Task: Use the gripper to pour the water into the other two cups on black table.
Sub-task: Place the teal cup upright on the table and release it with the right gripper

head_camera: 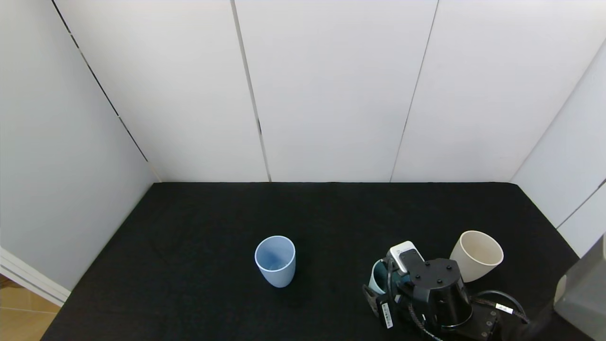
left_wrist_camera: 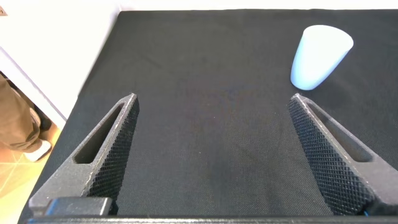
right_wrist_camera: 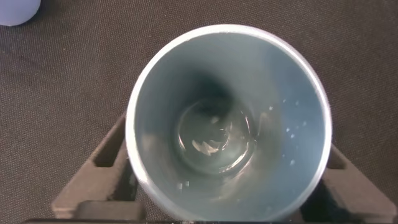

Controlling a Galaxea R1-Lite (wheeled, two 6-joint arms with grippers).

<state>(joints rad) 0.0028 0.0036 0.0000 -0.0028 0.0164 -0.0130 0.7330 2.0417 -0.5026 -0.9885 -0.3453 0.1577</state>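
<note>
I've got the right gripper [head_camera: 386,284] low at the near right of the black table [head_camera: 199,265], opening around the teal cup [head_camera: 377,276]. On my right wrist feed the 2 textured fingers [right_wrist_camera: 102,168] stand on opposite sides of that cup [right_wrist_camera: 227,121], one on each flank, with the rim filling most of the frame. The cup stands upright, long axis vertical, mouth pointing straight up at the wrist camera. Down at the bottom I see the water [right_wrist_camera: 214,140], a shallow clear pool with glints, and small droplets cling to the inner wall.

The head camera gives me the layout that the wrist feed hides. The cream cup [head_camera: 476,255] sits just beyond the claw on its right side, near but not touching, tilted-looking from this angle with its mouth open upward. The light blue cup [head_camera: 275,260] stands well apart from the claw on its left side, upright, mouth up. On the right wrist feed only a sliver of that blue cup [right_wrist_camera: 17,9] shows at one corner, and the cream cup is not there at all. The head camera shows only a slice of the teal cup, since the arm covers the rest.

My left gripper [left_wrist_camera: 214,155] hangs over bare black cloth with its fingers spread wide and nothing between them. Its camera catches the light blue cup [left_wrist_camera: 320,56] ahead of it.
</note>
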